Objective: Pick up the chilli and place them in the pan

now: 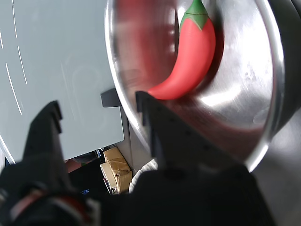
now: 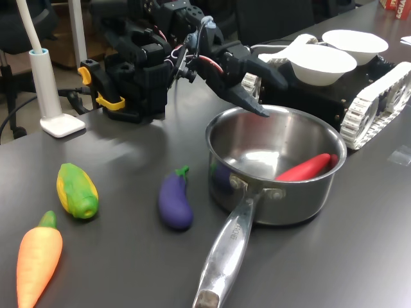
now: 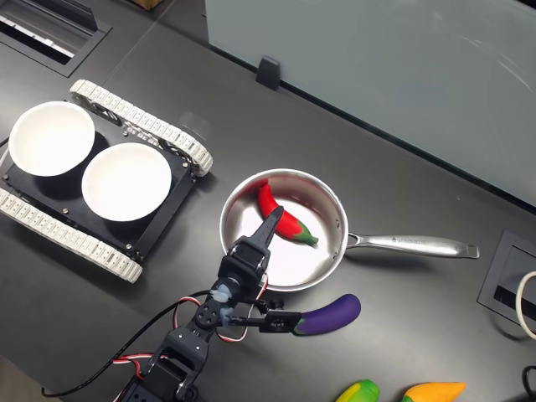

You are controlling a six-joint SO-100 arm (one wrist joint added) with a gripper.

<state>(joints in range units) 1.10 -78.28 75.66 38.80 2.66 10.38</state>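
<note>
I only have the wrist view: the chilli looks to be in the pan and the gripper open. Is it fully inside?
Observer: Yes. In the second exterior view the chilli lies alone on the floor of the pan.
Operator: Where is the gripper?
Observer: In the first exterior view the gripper hangs open above the pan's rim, on the arm's side.
Operator: What is outside the pan?
Observer: An eggplant, corn and a carrot.

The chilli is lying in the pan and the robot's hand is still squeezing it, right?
Not quite. The chilli does lie in the pan, but the hand is open and holds nothing. The wrist view shows its fingers apart, clear of the chilli.
</note>
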